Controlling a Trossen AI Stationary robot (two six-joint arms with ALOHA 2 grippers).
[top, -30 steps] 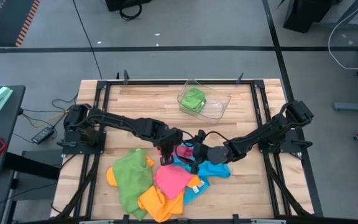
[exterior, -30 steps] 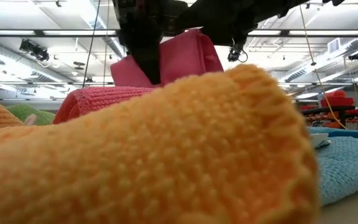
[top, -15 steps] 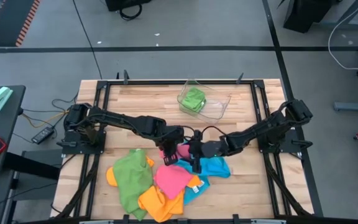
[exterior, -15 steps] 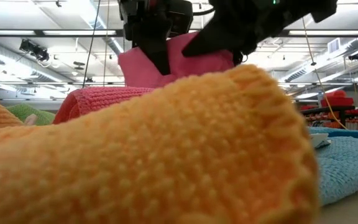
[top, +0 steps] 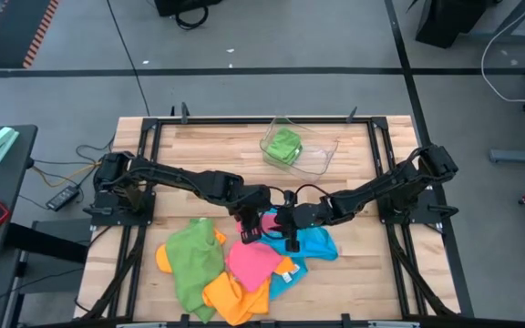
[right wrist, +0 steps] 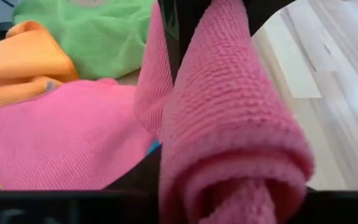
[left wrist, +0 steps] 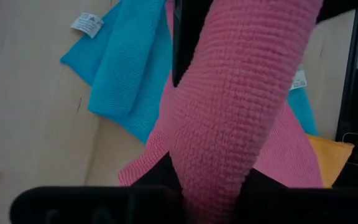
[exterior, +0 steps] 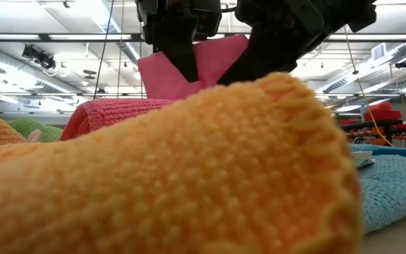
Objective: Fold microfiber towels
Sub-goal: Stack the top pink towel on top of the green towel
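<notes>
pink towels: 2 [top: 252, 261] [top: 269, 221] | green towels: 2 [top: 190, 264] [top: 283, 146] | blue towels: 1 [top: 310, 246] | orange towels: at least 1 [top: 229, 299] | clear tray: 1 [top: 322, 157] | arms: 2

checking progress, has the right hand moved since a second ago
Yes. In the low view the right hand has moved down, judged against the orange towel.

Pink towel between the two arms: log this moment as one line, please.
left claw: shut on pink towel | right claw: gripping the same towel | towel: lifted above pile | folded green towel: in clear tray
</notes>
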